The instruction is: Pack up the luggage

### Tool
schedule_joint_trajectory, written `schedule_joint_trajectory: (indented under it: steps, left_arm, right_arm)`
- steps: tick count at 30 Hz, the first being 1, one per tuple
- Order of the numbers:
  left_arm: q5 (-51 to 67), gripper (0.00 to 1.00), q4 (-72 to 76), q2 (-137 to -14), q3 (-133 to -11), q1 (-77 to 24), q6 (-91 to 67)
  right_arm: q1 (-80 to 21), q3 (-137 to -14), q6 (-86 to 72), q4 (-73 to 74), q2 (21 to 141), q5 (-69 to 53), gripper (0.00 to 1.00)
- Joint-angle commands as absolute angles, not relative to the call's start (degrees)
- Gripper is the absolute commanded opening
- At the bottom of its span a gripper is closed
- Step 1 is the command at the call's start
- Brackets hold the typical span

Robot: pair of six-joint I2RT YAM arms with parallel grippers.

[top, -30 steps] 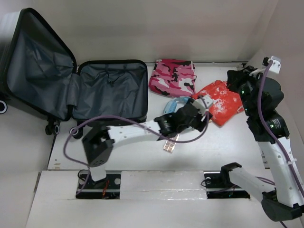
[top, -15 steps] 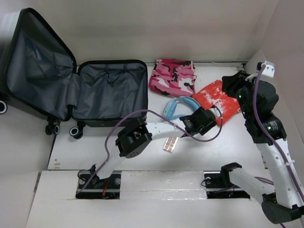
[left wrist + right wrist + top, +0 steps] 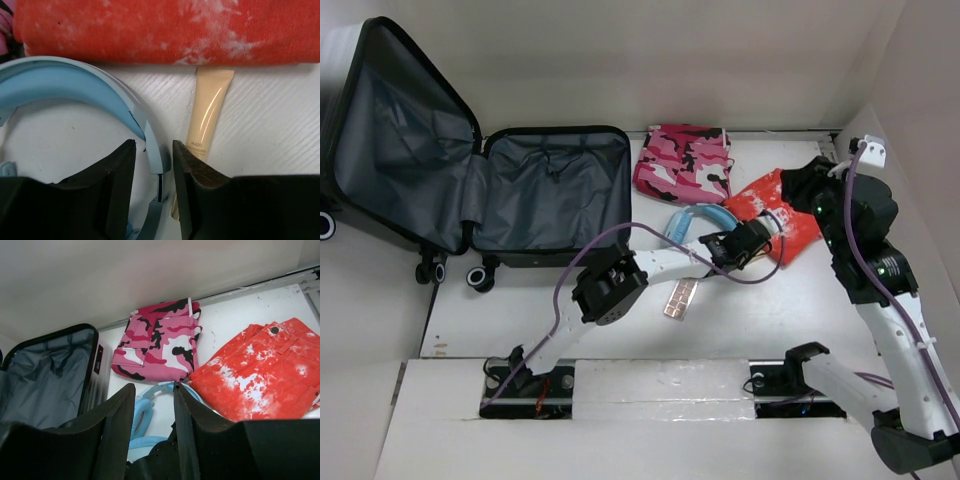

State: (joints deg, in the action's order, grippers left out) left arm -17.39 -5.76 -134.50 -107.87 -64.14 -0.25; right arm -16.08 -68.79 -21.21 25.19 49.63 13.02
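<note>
The luggage [image 3: 555,195] lies open at the left with grey lining, its lid [image 3: 400,150] standing up; it also shows in the right wrist view [image 3: 45,375]. Light-blue headphones [image 3: 692,216] lie on the table between it and a red cloth [image 3: 790,225]. My left gripper [image 3: 745,238] is low over the headphones. In the left wrist view its fingers straddle the headband [image 3: 75,82], and my left gripper [image 3: 153,145] shows a small gap on each side. My right gripper [image 3: 803,180] hovers above the red cloth, and my right gripper [image 3: 154,387] is open and empty.
A folded pink camouflage cloth [image 3: 682,160] lies behind the headphones. A cream tube [image 3: 207,117] rests beside the headband, against the red cloth [image 3: 165,30]. A small flat rose-coloured case [image 3: 680,297] lies nearer the arm bases. Walls close in at the back and right.
My left gripper came down onto the headband, and its jaws narrowed around it. My right gripper went from shut to open and shifted slightly left.
</note>
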Motion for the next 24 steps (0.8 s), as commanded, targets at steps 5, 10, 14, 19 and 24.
schedule_joint_trajectory:
  steps: [5,10,14,19,24]
  left_arm:
    - [-16.96,0.25,-8.09,-136.4,-111.18,-64.42,-0.35]
    - [-17.66,0.0,-6.68,-134.39,-109.08,-64.42,-0.97]
    - [-20.64,0.0,-6.68,-128.95,-106.44,-64.42,-1.49]
    - [-27.59,0.0,-5.71,-116.67,-101.18,-64.42,-0.97]
    - [-33.64,0.0,-1.15,-106.1,-98.7,-62.23,2.19]
  right_arm:
    - [-15.64,-68.64,-20.74,23.29,48.25,11.78,0.43]
    - [-15.64,-68.12,-20.74,23.29,47.72,11.78,0.43]
    - [-15.64,-68.12,-20.74,23.29,47.2,12.3,0.43]
    - [-15.64,-67.06,-20.74,21.54,47.2,11.78,0.43]
    - [-15.64,-66.01,-21.27,20.92,47.72,10.37,0.43]
